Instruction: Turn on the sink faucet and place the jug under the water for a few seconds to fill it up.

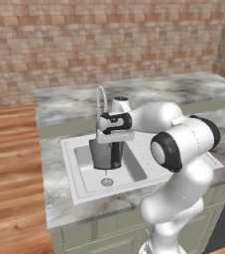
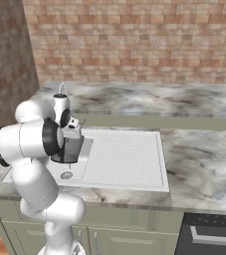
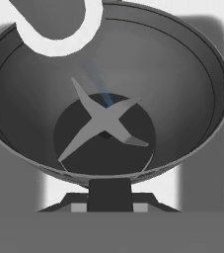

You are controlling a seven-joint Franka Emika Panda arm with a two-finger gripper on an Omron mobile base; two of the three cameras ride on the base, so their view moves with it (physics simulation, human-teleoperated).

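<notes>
standing upright, the jug (mouth up) hangs over the sink.

Arm folded forward, elbow high; end effector pointing down, fingers clamped on the jug.

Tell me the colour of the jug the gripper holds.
Dark grey jug, clearest in the left base view.
</notes>
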